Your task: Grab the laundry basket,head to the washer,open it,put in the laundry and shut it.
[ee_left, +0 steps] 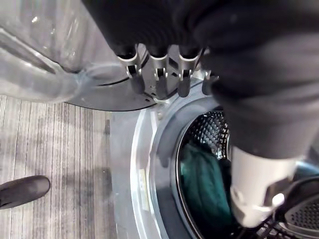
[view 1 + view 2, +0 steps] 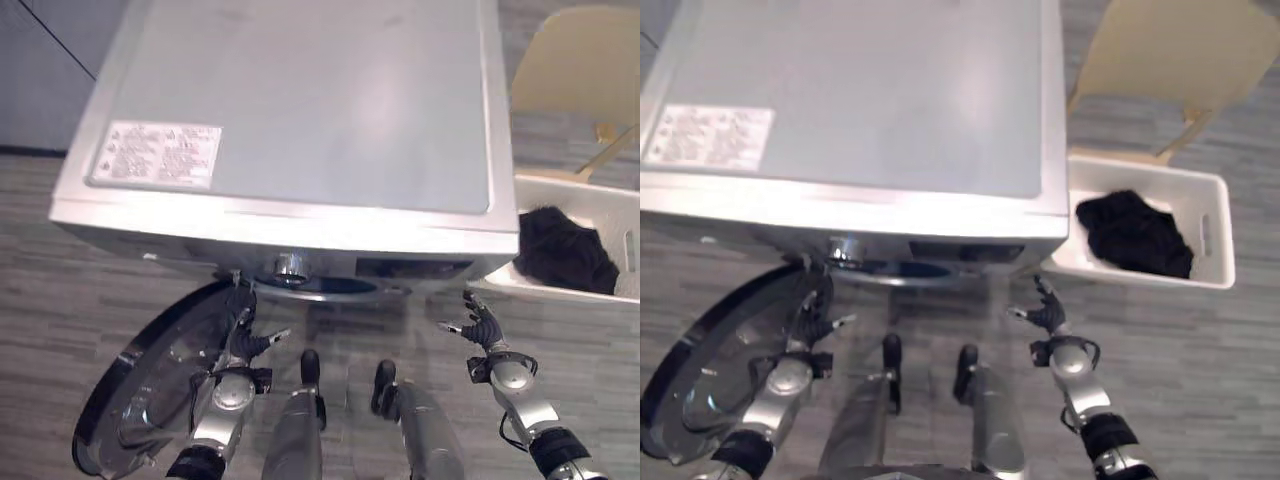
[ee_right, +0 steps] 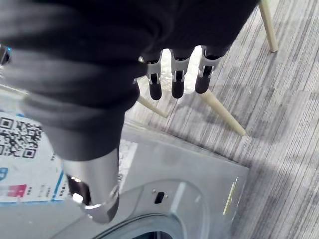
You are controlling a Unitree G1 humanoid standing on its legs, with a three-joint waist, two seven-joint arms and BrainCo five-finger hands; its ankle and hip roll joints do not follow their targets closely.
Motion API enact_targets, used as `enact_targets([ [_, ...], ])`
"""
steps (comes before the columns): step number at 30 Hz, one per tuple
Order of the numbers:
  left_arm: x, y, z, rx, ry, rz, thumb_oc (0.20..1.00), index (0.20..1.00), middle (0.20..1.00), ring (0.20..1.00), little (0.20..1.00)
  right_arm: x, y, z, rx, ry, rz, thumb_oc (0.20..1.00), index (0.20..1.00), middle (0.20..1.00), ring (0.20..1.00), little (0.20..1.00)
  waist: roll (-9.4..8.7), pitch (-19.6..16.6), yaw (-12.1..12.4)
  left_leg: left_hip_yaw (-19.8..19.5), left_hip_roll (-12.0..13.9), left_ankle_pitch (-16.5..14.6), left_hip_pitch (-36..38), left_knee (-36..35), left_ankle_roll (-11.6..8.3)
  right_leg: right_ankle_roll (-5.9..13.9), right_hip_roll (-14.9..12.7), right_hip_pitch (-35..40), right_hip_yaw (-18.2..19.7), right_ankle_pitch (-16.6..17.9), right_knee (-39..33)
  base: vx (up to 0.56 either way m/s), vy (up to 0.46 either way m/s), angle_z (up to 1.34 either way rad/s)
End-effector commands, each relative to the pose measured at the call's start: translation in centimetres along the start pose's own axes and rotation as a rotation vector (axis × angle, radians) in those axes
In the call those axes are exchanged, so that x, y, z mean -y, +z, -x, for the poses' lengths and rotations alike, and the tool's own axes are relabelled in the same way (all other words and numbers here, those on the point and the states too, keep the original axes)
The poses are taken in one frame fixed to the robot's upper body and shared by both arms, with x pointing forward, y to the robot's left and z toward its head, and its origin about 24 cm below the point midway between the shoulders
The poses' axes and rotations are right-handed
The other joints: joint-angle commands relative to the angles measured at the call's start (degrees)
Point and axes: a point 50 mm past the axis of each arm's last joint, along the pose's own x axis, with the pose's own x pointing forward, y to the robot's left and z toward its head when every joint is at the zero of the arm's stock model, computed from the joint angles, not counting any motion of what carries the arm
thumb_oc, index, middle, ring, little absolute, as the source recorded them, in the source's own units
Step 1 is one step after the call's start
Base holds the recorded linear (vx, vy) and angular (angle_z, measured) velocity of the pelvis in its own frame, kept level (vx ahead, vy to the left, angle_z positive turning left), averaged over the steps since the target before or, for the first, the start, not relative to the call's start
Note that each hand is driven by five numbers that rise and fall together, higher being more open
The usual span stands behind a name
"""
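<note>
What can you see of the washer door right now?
The washer door is round, with a dark rim around a clear, glassy bowl. It hangs swung wide open at the washer's lower left, just above the wood-look floor. The left hand is at its edge by the opening; contact is unclear. The left wrist view shows green laundry in the drum.
</note>
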Motion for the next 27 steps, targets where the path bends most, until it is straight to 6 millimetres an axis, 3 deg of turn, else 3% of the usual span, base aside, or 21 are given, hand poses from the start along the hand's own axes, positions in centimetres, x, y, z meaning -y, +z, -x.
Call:
enact_targets([
  [1, 0.4, -0.8, 0.4, -0.02, -0.017, 0.022, 1.0, 1.0, 1.0, 1.0, 1.0, 1.0, -2.6, 1.5, -0.079, -0.017, 0.011, 1.0, 1.0, 1.0, 1.0, 1.0, -0.12, -2.63, 0.03, 0.9, -1.23, -2.08, 3.36, -0.36, 1.2, 4.35, 1.62, 7.22, 3.71, 9.31, -17.35, 0.09, 0.003, -0.19],
  [2, 0.4, -0.8, 0.4, -0.02, -0.017, 0.022, 1.0, 1.0, 1.0, 1.0, 1.0, 1.0, -2.6, 1.5, -0.078, -0.017, 0.011, 1.0, 1.0, 1.0, 1.0, 1.0, -0.16, -2.7, 0.01, 0.9, -1.28, -1.87, 3.34, -0.55, 1.21, 4.35, 1.59, 7.18, 3.7, 9.47, -17.5, 0.14, 0.034, -0.22],
  [3, 0.5, -2.3, 1.2, -0.076, -0.027, 0.026, 1.0, 1.0, 1.0, 1.0, 1.0, 0.8, -3.7, 2.1, -0.126, -0.016, -0.017, 1.0, 1.0, 1.0, 1.0, 1.0, -0.25, -4.04, 0.61, -1.4, -2.81, -2.05, 6.27, -2.06, 1.4, 4.71, 2.13, 9.95, 5.33, 10.53, -20.12, 0.1, 0.048, -0.26],
  [6, 1.4, -3.4, 1.5, -0.126, -0.055, 0.015, 1.0, 1.0, 1.0, 1.0, 1.0, 0.7, -4.9, 2.5, -0.182, -0.026, -0.049, 1.0, 1.0, 1.0, 1.0, 1.0, -0.52, -6.2, 0.9, -9.03, -6.46, -2.52, 8.63, -4.2, 1.25, 5.44, 2.71, 12.66, 7.97, 12.26, -24.16, 0.1, 0.053, -0.5],
  [8, 1.6, -4.2, 1.7, -0.163, -0.069, 0.008, 1.0, 1.0, 1.0, 1.0, 1.0, 0.7, -5.7, 2.8, -0.214, -0.022, -0.052, 1.0, 1.0, 1.0, 1.0, 1.0, -0.17, -8.04, 0.4, -10.58, -7.2, -2.79, 10.61, -6.51, 1.68, 5.77, 3.2, 14.19, 9.46, 12.91, -26.02, 0.13, 0.072, -0.85],
  [13, 2.4, -5.8, 2.1, -0.234, -0.134, -0.067, 1.0, 1.0, 1.0, 1.0, 1.0, 0.5, -7.0, 3.6, -0.277, -0.014, -0.059, 1.0, 1.0, 1.0, 1.0, 1.0, 0.48, -10.35, -1.01, -6.75, -6.92, -2.73, 14.04, -9.77, 2.78, 6.74, 3.5, 14.99, 13.13, 14.47, -27.1, 0.06, 0.11, -0.51],
  [16, 3.0, -5.5, 1.9, -0.217, -0.178, -0.136, 1.0, 1.0, 1.0, 1.0, 1.0, 0.1, -7.3, 3.8, -0.291, -0.008, -0.06, 1.0, 1.0, 1.0, 1.0, 1.0, 1.08, -9.73, -2.23, -0.81, -6.62, -2.99, 14.71, -10.78, 3.49, 8.56, 4.34, 12.37, 16.87, 15.59, -24.99, -0.08, 0.107, -1.02],
  [17, 3.2, -5.1, 1.6, -0.195, -0.19, -0.16, 1.0, 1.0, 1.0, 1.0, 1.0, 0.0, -7.1, 3.8, -0.28, -0.005, -0.052, 1.0, 1.0, 1.0, 1.0, 1.0, 1.26, -9.29, -2.26, 2.4, -6.08, -3.06, 14.67, -11.1, 3.6, 9.51, 4.02, 10.67, 15.86, 16.3, -24.36, -0.09, 0.049, -1.28],
  [19, 3.2, -5.1, 1.6, -0.195, -0.19, -0.161, 1.0, 1.0, 1.0, 1.0, 1.0, 0.0, -7.1, 3.8, -0.28, -0.005, -0.052, 1.0, 1.0, 1.0, 1.0, 1.0, 1.2, -9.43, -2.1, 2.57, -6.1, -2.98, 14.48, -11.11, 3.58, 9.5, 4.03, 10.42, 16.03, 16.4, -24.34, -0.04, -0.005, -1.77],
  [20, 3.4, -4.9, 1.3, -0.186, -0.198, -0.188, 1.0, 1.0, 1.0, 1.0, 1.0, -0.2, -7.0, 3.9, -0.271, -0.003, -0.049, 1.0, 1.0, 1.0, 1.0, 1.0, 1.48, -9.12, -1.92, 6.19, -4.94, -3.11, 14.9, -11.34, 3.42, 9.5, 2.49, 9.07, 10.11, 16.15, -23.86, -0.02, -0.046, -1.62],
  [21, 3.4, -4.6, 1.2, -0.177, -0.192, -0.186, 1.0, 1.0, 1.0, 1.0, 1.0, -0.3, -6.8, 3.8, -0.261, -0.003, -0.048, 1.0, 1.0, 1.0, 1.0, 1.0, 1.68, -8.94, -1.79, 7.75, -4.35, -3.15, 15.29, -11.39, 3.29, 9.39, 1.65, 8.89, 6.58, 15.77, -23.6, -0.02, -0.08, -1.44],
  [23, 3.4, -3.5, 0.7, -0.133, -0.188, -0.177, 1.0, 1.0, 1.0, 1.0, 1.0, -0.5, -6.3, 3.7, -0.237, -0.006, -0.041, 1.0, 1.0, 1.0, 1.0, 1.0, 2.79, -8.8, -0.45, 12.9, -1.66, -4.46, 17.28, -11.55, 2.36, 9.09, -2.37, 9.99, -8.66, 12.68, -21.85, 0.07, -0.092, -1.32],
  [25, 3.4, -3.5, 0.7, -0.133, -0.188, -0.177, 1.0, 1.0, 1.0, 1.0, 1.0, -0.5, -6.3, 3.7, -0.237, -0.006, -0.041, 1.0, 1.0, 1.0, 1.0, 1.0, 2.83, -8.68, -0.41, 12.93, -1.63, -4.52, 17.49, -11.58, 2.35, 9.11, -2.35, 10.1, -8.63, 12.57, -21.72, 0.03, -0.038, -1.37],
  [27, 3.6, -2.7, 0.5, -0.104, -0.191, -0.164, 1.0, 1.0, 1.0, 1.0, 1.0, -0.7, -6.4, 3.9, -0.245, -0.006, -0.039, 1.0, 1.0, 1.0, 1.0, 1.0, 2.61, -9.12, 0.02, 19.08, -0.71, -5.6, 19.21, -11.05, 2.27, 8.96, -5.38, 11.32, -16.04, 12.58, -20.89, 0.07, -0.139, -1.36],
])
